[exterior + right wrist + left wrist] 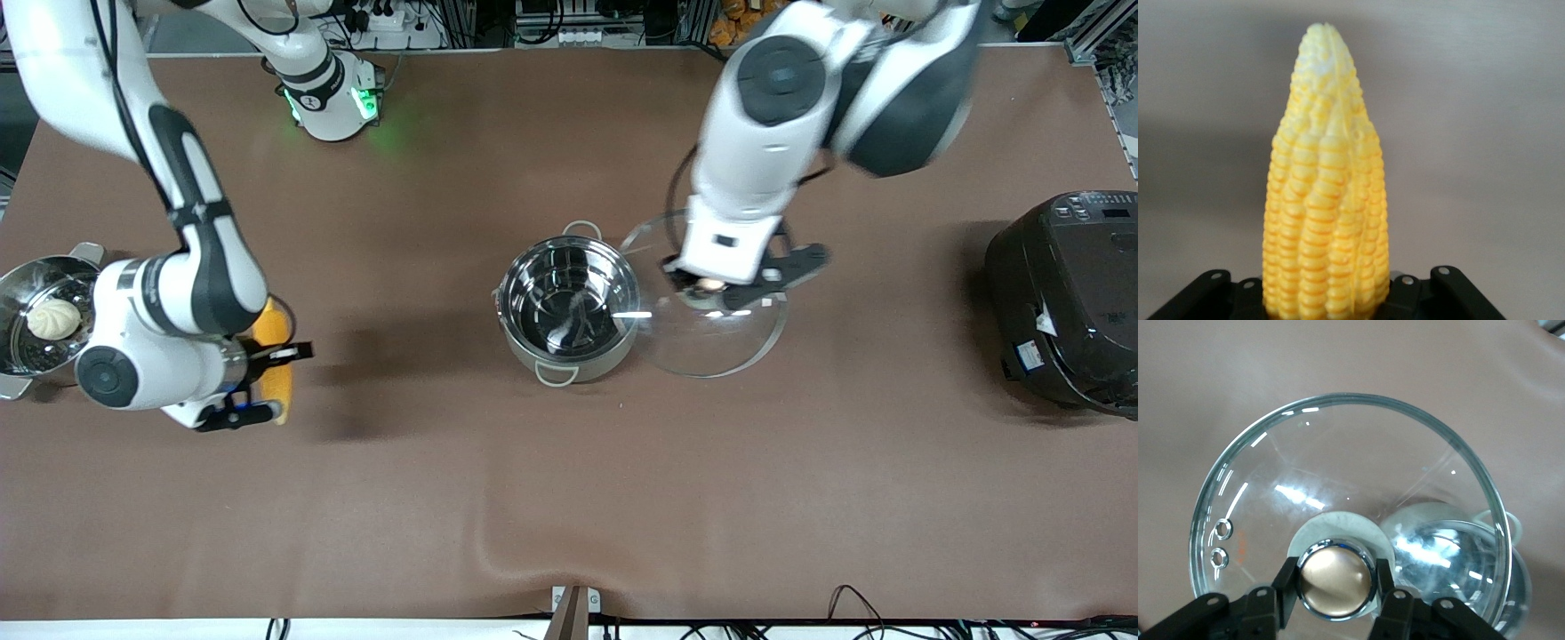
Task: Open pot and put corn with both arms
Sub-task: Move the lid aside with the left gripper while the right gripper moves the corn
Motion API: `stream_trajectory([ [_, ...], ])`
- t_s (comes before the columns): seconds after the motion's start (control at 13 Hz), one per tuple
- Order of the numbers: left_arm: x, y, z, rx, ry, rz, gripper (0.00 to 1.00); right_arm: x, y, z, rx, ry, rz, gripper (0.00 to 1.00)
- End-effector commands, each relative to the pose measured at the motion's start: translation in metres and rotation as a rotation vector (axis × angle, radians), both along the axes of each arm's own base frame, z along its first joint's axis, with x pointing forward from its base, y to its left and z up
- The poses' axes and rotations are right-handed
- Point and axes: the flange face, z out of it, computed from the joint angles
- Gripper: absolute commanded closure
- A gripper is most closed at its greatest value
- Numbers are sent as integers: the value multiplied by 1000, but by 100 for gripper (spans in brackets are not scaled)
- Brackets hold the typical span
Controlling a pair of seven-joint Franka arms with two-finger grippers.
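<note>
This is a robotics lab set up as a mock kitchen: two white jointed robot arms [187,293] [782,133] work over a wide table covered in plain brown cloth [569,498], one base glowing green at 11 o'clock. Aluminium frame rails, power strips and loose black cables [551,22] run along 12 o'clock, and more cables trail off at 6 o'clock. The cookware is staged: a big black rice cooker [1067,302] at 3 o'clock, a steel steamer pot holding a white bun [40,316] at 9 o'clock.
</note>
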Motion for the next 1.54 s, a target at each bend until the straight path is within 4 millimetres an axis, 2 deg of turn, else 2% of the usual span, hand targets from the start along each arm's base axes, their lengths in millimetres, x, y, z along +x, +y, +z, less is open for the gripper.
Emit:
stream_trajectory([
  [0.0,-23,78,5,42,24,-128,100,-12,94,48,11,3,92,100],
  [0.08,-25,108,4,41,28,-164,100,-20,139,62,8,-20,109,100],
  [0.15,-25,137,-5,27,54,-174,100,-36,185,66,-27,-31,103,100],
  [0.31,-25,182,-36,21,100,-150,100,-83,288,68,-89,-95,273,100],
  [0.38,-25,205,-55,17,92,-148,100,-100,326,65,-127,-149,367,100],
  [0.46,-30,216,-76,14,77,-156,100,-112,353,59,-146,-185,434,100],
  [0.62,-37,229,-119,10,71,-146,100,-134,388,57,-126,-227,506,100],
  [0.69,-43,232,-140,9,71,-146,100,-135,396,57,-104,-258,526,100],
  [0.77,-48,244,-160,6,60,-130,100,-134,404,53,-74,-288,559,100],
  [0.92,-53,254,-195,-1,49,-129,100,-128,414,40,-29,-341,603,100],
  [1.08,-55,264,-228,-11,44,-120,100,-132,425,21,-65,-363,648,98],
  [1.23,-62,264,-262,-26,20,-123,100,-136,428,6,-80,-361,679,97],
  [1.31,-63,265,-272,-29,20,-122,100,-140,433,-4,-96,-360,693,97],
  [1.46,-63,274,-277,-30,27,-109,100,-145,442,-11,-95,-372,713,97],
])
